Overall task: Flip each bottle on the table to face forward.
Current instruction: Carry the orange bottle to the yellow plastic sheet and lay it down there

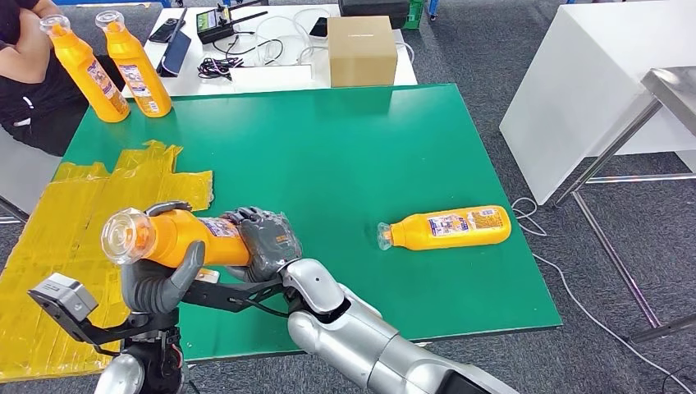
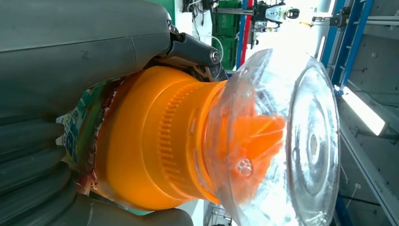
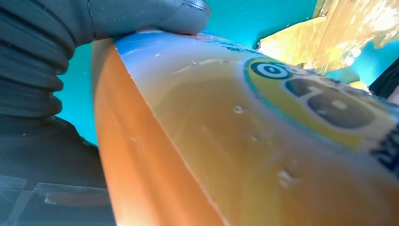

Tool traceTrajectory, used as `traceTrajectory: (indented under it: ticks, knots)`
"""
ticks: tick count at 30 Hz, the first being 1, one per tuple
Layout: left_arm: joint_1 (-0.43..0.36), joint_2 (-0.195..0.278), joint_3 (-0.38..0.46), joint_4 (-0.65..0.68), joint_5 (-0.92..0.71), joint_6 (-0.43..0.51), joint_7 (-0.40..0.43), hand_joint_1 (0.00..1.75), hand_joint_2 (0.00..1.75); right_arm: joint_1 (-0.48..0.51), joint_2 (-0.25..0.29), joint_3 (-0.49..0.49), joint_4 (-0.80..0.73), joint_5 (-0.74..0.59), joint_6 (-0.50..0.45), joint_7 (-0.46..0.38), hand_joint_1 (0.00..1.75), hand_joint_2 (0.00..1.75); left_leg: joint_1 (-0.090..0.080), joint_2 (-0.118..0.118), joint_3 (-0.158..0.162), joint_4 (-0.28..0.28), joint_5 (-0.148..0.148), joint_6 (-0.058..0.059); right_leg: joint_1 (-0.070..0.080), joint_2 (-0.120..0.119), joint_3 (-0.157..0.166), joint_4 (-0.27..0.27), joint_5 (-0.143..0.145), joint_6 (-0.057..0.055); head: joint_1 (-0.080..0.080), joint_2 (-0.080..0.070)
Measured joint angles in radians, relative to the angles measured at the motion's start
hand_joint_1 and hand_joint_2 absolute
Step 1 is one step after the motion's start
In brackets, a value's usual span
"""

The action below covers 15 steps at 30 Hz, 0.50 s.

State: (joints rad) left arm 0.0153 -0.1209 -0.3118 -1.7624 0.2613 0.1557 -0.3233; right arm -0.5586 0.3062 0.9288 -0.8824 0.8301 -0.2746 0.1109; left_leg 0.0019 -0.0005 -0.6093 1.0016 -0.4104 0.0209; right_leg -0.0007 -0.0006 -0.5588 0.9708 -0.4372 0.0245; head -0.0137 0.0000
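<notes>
The green table (image 1: pixel 345 156) is carrying yellow sheeting (image 1: pixel 74 246) at its left edge; above it both the left hand (image 1: pixel 160 279) and right hand (image 1: pixel 267 238) are grasping one bottle (image 1: pixel 176 238). Another bottle (image 1: pixel 447 228) is lying right of them; two bottles (image 1: pixel 107 66) are standing at the far-left corner, a cardboard box (image 1: pixel 361 49) behind.

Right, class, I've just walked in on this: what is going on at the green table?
The robot grips one orange plastic bottle with a clear cap in both hands, left hand near the neck, right hand round the body, above the green table. Another orange bottle lies on its side; two upright orange bottles stand at the far corner.
</notes>
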Motion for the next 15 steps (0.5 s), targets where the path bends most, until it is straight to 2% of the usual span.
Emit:
traceTrajectory:
  ticks: [4,15]
  knots:
    - [-0.007,0.002,0.007,0.001,0.0,-0.001,-0.004,1.75,1.75,0.001,-0.007,-0.001,0.0,-0.006,0.005,-0.001,0.0,0.0,0.0,0.0,0.0,0.0,0.0,0.0,0.0,0.0,0.0,0.0,0.0,0.0,0.0,0.0]
    - [-0.041,0.012,0.042,0.029,-0.001,0.0,-0.002,1.75,1.75,0.017,-0.018,-0.001,0.0,-0.004,0.017,-0.007,0.0,0.0,0.0,0.0,0.0,0.0,0.0,0.0,0.0,0.0,0.0,0.0,0.0,0.0,0.0,0.0]
